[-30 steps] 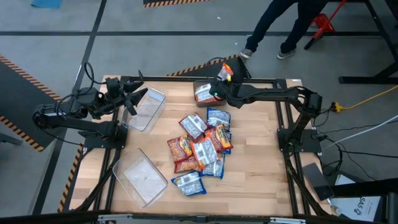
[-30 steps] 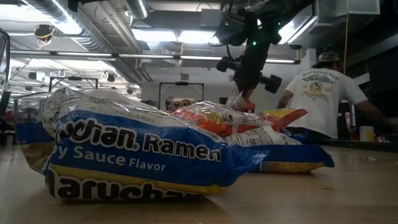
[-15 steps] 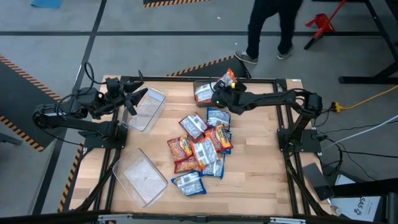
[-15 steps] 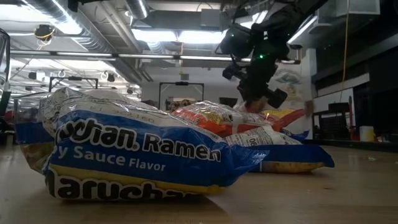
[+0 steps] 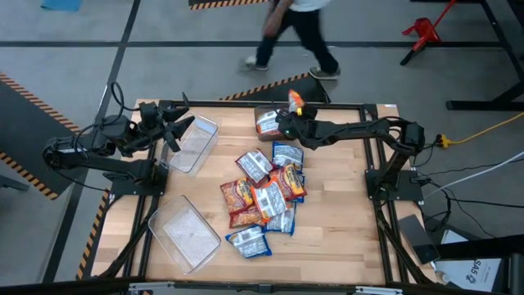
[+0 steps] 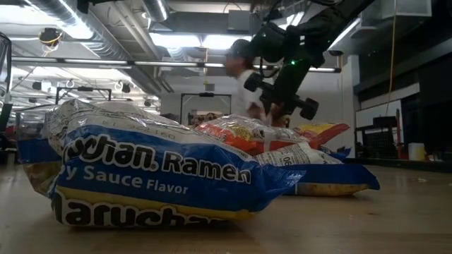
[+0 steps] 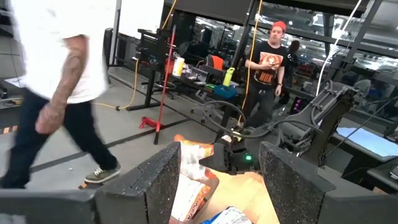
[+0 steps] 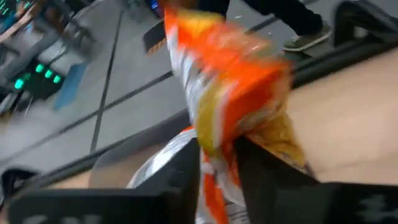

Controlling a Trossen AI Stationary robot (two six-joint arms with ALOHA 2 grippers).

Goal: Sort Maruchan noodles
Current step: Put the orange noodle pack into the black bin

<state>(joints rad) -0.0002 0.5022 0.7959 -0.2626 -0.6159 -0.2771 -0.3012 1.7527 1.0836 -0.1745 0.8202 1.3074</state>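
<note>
Orange packet being released above the bin of packets

The right gripper (image 8: pixel 217 163) is releasing a crinkly orange-and-white plastic noodle packet (image 8: pixel 233 81); the left gripper (image 7: pixel 214 180) stands open.

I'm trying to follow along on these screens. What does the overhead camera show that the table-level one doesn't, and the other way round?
Only the overhead view shows the left gripper waiting open over a clear bin, a second clear bin, and the orange packet at the right gripper. Only the table-level view lets you read the label of the nearest blue packet and see the ceiling lights. Both show the packet pile, the right arm and a person walking past.
</note>
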